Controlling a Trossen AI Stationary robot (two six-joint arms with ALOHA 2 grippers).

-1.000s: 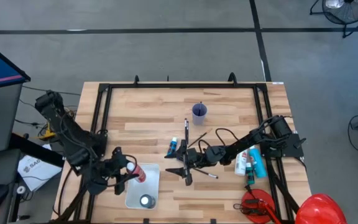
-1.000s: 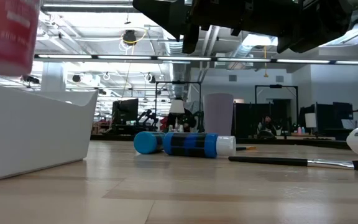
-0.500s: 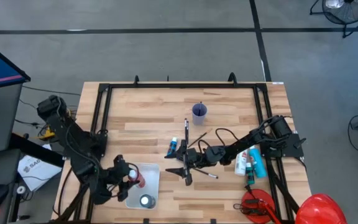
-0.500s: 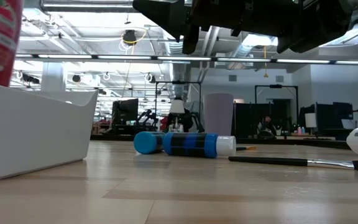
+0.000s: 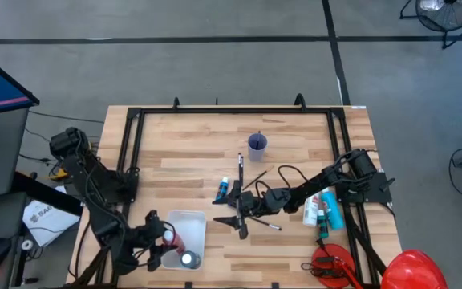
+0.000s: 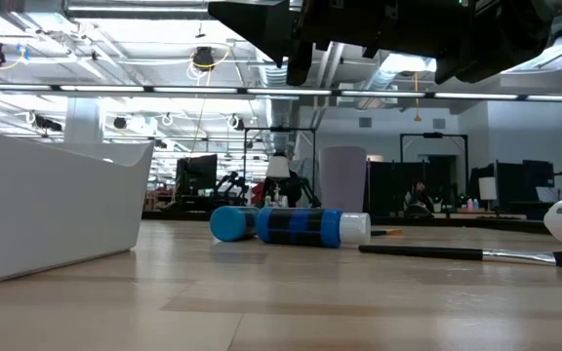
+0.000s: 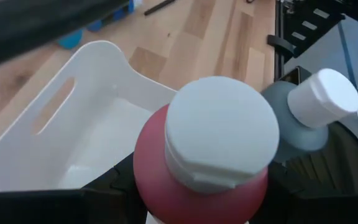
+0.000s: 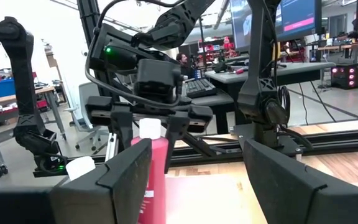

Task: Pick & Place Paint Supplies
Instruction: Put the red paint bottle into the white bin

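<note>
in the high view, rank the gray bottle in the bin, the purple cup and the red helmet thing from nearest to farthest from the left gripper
1. gray bottle: in the white bin, right beside the left gripper, which holds the red bottle.
2. purple cup: toward the table's far edge, mid-table.
3. red helmet: at the near right corner, farthest.
</note>
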